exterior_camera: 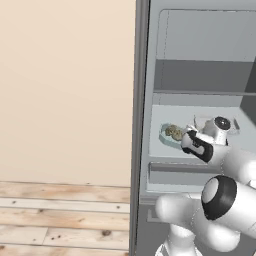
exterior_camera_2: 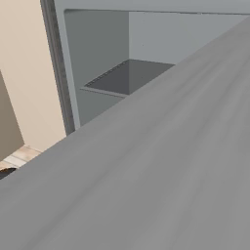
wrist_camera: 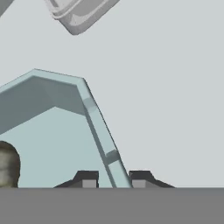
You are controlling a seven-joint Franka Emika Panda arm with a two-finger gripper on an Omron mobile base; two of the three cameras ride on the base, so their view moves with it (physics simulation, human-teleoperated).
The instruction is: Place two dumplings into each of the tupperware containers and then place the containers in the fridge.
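Count, current frame set.

Fridge (exterior_camera: 200, 75): 1, door open, pale interior exposed.

Shelves inside the fridge: 2 made out, an upper dark shelf (exterior_camera: 202, 77) and a lower pale shelf (exterior_camera: 165, 150).

Tupperware containers: 2. One pale teal-blue container (wrist_camera: 52, 131) and one whitish-grey container (wrist_camera: 78, 15), both seen from the hand camera.

Dumplings: at least 1 countable, a speckled lump (wrist_camera: 8, 165) inside the teal-blue container. Left base view shows speckled mass there; number not resolvable.

Gripper (wrist_camera: 113, 179): 1, with 2 fingertips.

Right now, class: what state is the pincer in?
Pincer: shut on the rim of the teal container, inside the fridge.
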